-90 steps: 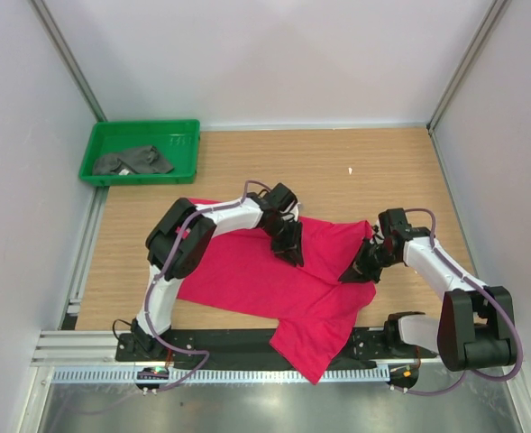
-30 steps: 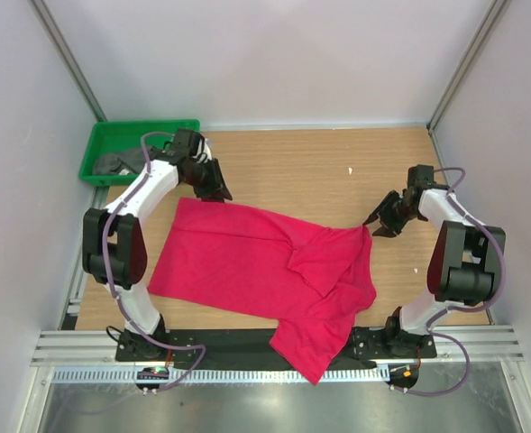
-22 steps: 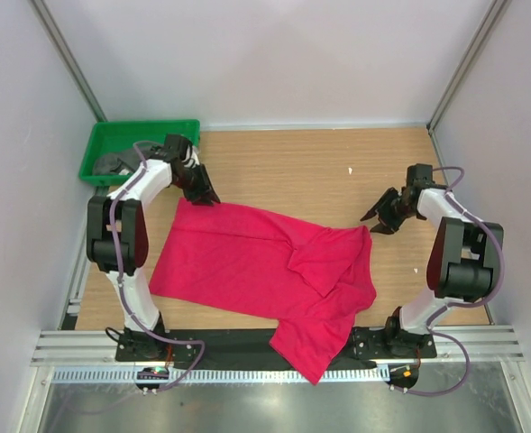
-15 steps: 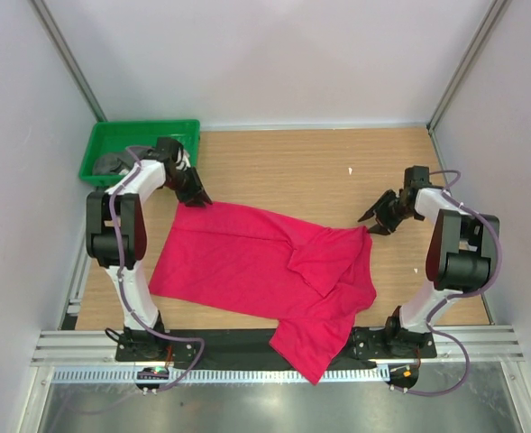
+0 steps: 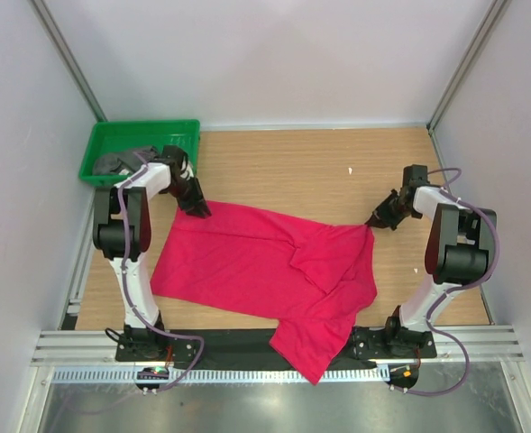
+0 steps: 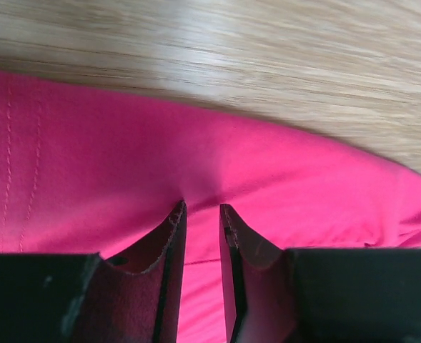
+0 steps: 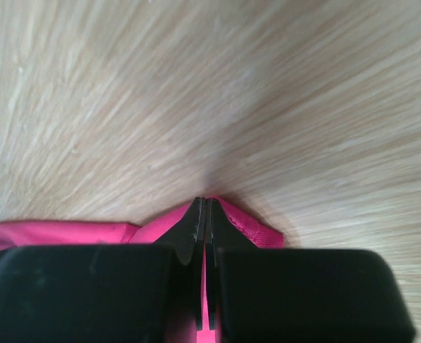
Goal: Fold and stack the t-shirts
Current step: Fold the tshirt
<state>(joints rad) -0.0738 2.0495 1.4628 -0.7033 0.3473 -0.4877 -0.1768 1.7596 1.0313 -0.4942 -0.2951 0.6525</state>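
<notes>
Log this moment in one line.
left gripper: jaws narrow at red shirt far-left corner, grip unclear | right gripper: shut on far-right corner | grey shirt: in tray

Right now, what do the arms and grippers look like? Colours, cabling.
Left arm and right arm: white links, bulky dark joint housings, a purplish-grey cable looping loosely along each. Left gripper and right gripper: blocky black bodies with tapered, wedge-shaped fingers. No markings legible.

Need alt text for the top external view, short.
A crimson t-shirt lies spread on the wooden table, the left gripper at its far-left corner and the right gripper at its far-right corner. A grey t-shirt sits in a green tray.
</notes>
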